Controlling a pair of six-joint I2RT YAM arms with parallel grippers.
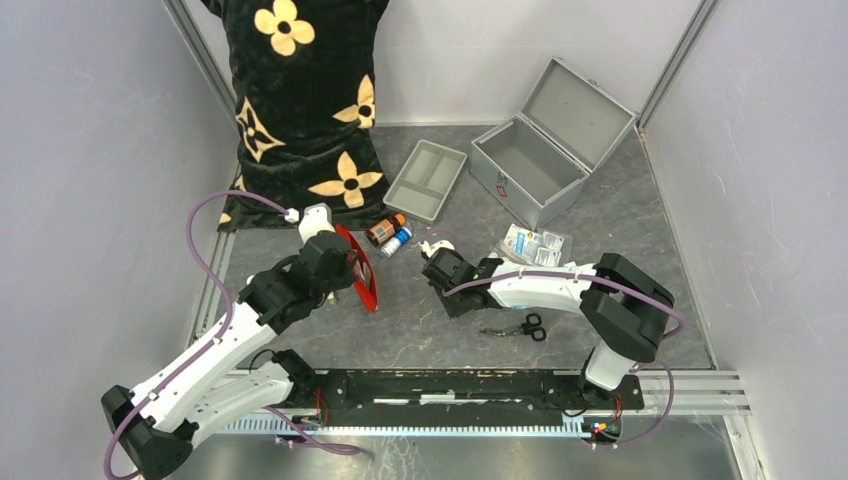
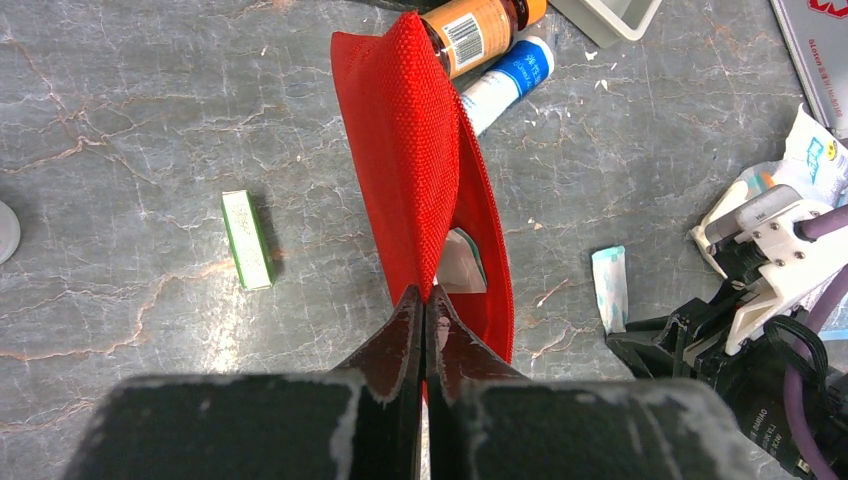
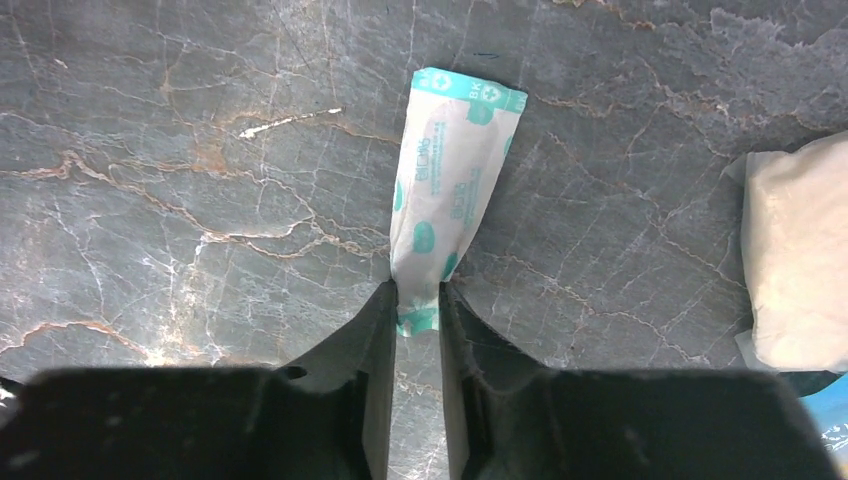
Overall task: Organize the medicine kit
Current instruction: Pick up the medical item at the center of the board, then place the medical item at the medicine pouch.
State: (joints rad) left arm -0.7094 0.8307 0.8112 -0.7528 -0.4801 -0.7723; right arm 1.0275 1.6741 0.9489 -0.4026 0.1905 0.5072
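Your biggest item is the black flower-print pillow (image 1: 300,100), propped up at the far left corner. Next, the medicine kit (image 1: 528,166) sits at the far right of the table, lid thrown back and the case open, well apart from both arms. Just to its left lies the grey divided tray (image 1: 426,178), tilted on a diagonal.

Your left gripper (image 2: 425,297) has its fingers pressed fully together on the edge of the red pouch (image 2: 420,170), which stands up on its edge from the table with its mouth gaping. Your right gripper (image 3: 415,298) is nearly closed, fingers pinching the near end of a white-and-teal sachet (image 3: 450,190) that lies flat on the table.

A heap of packets (image 1: 535,243) lies between the kit and your right arm, and scissors (image 1: 522,327) lie near that arm. An orange-labelled bottle (image 2: 480,30) and a blue-and-white tube (image 2: 505,85) lie touching, just past the pouch. A small green-and-white box (image 2: 247,238) lies left of the pouch.
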